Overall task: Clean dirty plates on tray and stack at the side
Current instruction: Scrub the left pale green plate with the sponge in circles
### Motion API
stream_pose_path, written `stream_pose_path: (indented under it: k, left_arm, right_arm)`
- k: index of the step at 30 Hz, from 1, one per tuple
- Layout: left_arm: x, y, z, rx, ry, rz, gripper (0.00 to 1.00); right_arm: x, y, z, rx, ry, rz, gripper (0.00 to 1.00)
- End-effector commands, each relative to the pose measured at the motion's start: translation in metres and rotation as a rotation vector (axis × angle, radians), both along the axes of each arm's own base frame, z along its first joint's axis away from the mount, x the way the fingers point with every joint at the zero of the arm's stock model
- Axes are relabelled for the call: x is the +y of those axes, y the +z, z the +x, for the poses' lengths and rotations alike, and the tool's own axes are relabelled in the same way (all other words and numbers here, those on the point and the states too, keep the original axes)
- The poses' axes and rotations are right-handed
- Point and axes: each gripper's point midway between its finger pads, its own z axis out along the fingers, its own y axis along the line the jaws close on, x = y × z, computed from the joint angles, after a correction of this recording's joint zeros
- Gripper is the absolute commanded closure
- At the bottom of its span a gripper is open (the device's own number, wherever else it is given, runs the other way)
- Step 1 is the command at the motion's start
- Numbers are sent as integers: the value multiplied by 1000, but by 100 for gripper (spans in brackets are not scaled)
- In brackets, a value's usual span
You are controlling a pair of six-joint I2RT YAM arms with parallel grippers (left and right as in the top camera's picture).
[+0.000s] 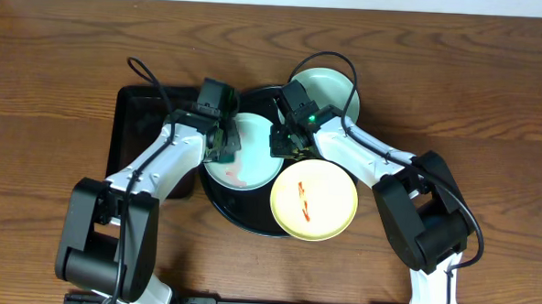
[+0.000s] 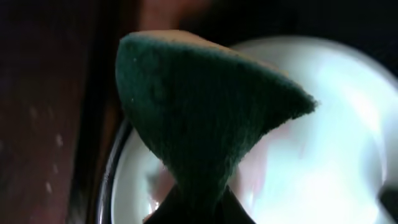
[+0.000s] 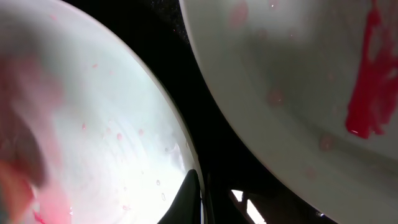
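Note:
A pale mint-green plate [image 1: 246, 155] with faint red smears lies on the round black tray [image 1: 239, 211]. My left gripper [image 1: 221, 146] is shut on a dark green sponge [image 2: 205, 118] and presses it on that plate's left part [image 2: 336, 124]. My right gripper [image 1: 285, 142] is shut on the same plate's right rim [image 3: 112, 124], one finger [image 3: 202, 199] over the edge. A pale yellow plate [image 1: 313, 200] with red streaks lies on the tray's right edge and shows in the right wrist view [image 3: 292, 81]. A second mint-green plate [image 1: 336, 91] lies at the back right, looking clean.
A rectangular black tray [image 1: 144, 119] lies on the left, under my left arm. Brown wood-grain tabletop [image 1: 493, 107] surrounds both trays. Cables loop over the arms near the back of the round tray.

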Motion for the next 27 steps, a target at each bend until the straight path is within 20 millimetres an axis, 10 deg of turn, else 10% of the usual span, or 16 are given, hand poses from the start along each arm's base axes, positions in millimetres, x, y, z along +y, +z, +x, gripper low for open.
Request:
stream_pose_path:
  k: [1, 16, 22, 27]
  left_arm:
    - [9, 5, 9, -50, 38, 47, 92]
    - [-35, -13, -39, 133, -258, -25, 93]
    - [-45, -8, -23, 52, -313, -22, 93]
    - [-10, 0, 4, -54, -114, 138, 93]
  right_arm:
    - [-3, -20, -7, 32, 0, -41, 99]
    - [-3, -21, -8, 35, 0, -43, 99]
    - [-4, -21, -9, 37, 3, -46, 99]
    - [-5, -21, -10, 43, 3, -50, 99]
